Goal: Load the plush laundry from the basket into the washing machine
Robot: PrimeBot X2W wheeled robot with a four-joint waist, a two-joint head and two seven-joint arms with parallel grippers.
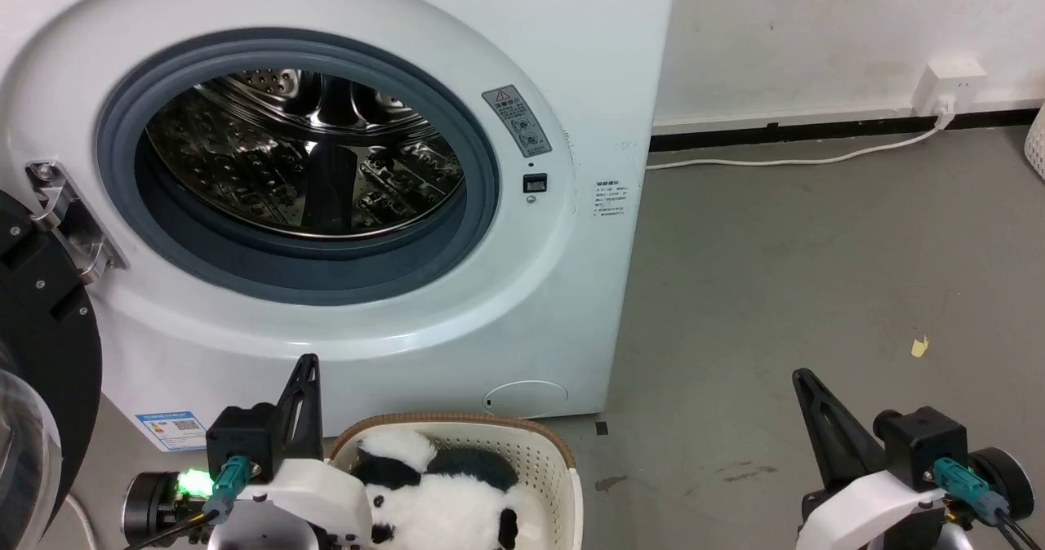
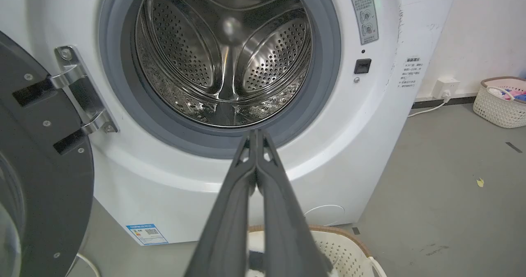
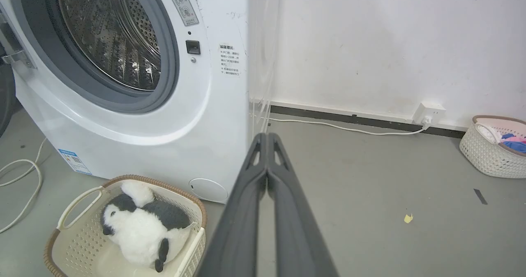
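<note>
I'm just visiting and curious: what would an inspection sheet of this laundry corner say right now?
Surface: grey floor, a few dark marks.
Job's things: plush laundry lying in the basket, in front of the washing machine; door swung open, drum looks empty.
Clutter: yellow scrap on the floor; second basket with clothes by the wall.
Grippers: left gripper shut, empty; right gripper shut, empty.
Cables: white cable running to the wall socket; loose cable beside the washer.
Surroundings: white wall, scuffed.
</note>
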